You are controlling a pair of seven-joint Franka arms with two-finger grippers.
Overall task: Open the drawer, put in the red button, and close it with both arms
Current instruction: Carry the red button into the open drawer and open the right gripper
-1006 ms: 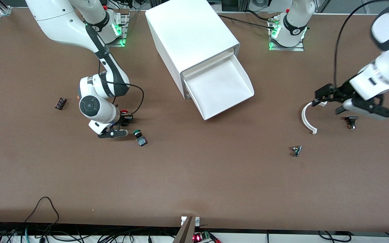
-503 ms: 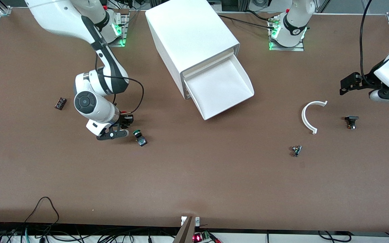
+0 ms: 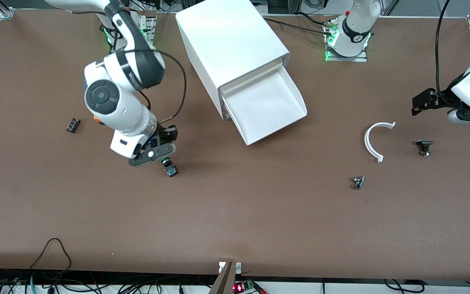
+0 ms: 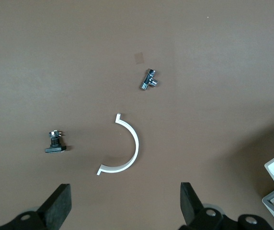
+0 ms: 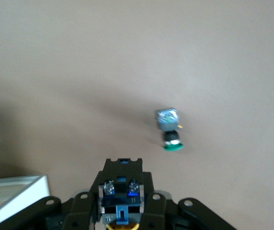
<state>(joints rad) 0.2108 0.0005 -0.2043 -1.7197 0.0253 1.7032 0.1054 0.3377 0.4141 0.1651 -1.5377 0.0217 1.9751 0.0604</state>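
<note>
Drawer [image 3: 265, 107] stood pulled out of the white cabinet [image 3: 231, 45], tray empty, so step 1 looked done and the step in hand was the carry, i.e. getting the red button to the drawer. The red button [image 5: 121, 192] sat clamped in the right gripper [image 3: 154, 149]. Right wrist view showed its black body w/ blue and yellow bits pinched between the jaws; the cap itself was hidden, so ID is a judgement from the body colours. That gripper hung over the desk [image 3: 235, 220] toward the right arm's end, just above the green button [image 3: 169, 165], which lay on its side, apart from the jaws and not to be confused w/ the target. The left gripper [image 4: 125, 211] was spread wide w/ nothing in it, over the left arm's end of the desk near the curved white piece [image 3: 371, 141] and a small black part [image 3: 423, 147]; that arm waited. Next move, as I read it: swing the right gripper across until it is over the drawer tray, clearing the sloped front lip, lower, then release. Risk: the button is small and may roll on the smooth tray if dropped from height. After that, both arms need to meet the drawer front and push evenly, since the cabinet sits angled on the desk.
</note>
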